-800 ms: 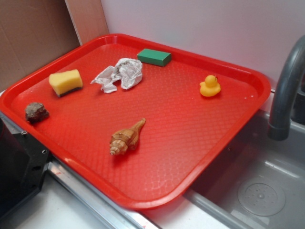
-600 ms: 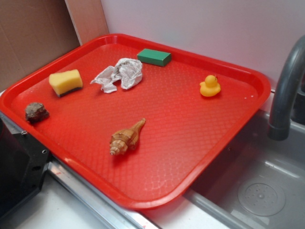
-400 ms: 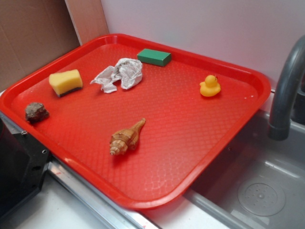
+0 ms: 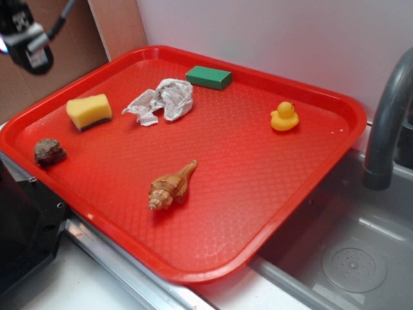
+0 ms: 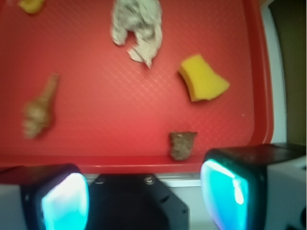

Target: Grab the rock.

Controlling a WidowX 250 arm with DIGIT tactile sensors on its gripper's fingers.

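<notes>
A red plastic tray (image 4: 213, 168) with a waffle-textured floor carries everything, tilted across the edge of a grey sink (image 4: 348, 252) whose dark faucet (image 4: 387, 123) rises at the right and is cut off by the frame. Behind the tray stand a white wall and a brown cardboard panel (image 4: 45, 71).

In the exterior view the tool (image 4: 24, 35) shows only at the top left corner, high above the tray's left rim and mostly cut off. In the wrist view its two fingers (image 5: 230, 191) are spread wide apart, open and holding nothing, their inner faces glowing cyan. A black block (image 5: 136, 203) fills the gap low between them.

On the tray, a crumpled grey-white paper (image 4: 164, 99) lies near the back, with a yellow sponge (image 4: 89, 111) to its left and a green rectangular block (image 4: 208, 77) behind it. A tan spiral seashell (image 4: 170, 186) lies near the middle front, and a yellow rubber duck (image 4: 284, 117) sits toward the right.

The rock (image 4: 49, 152) lies near the tray's left front rim, in front of the sponge, well below the tool. In the wrist view the rock (image 5: 183, 145) sits just inside the rim, ahead of the open fingers and nearer the right one, not touched by either. It is small, lumpy, dark grey-brown and rough. The wrist view is blurred, so its surface detail is hard to make out there.
</notes>
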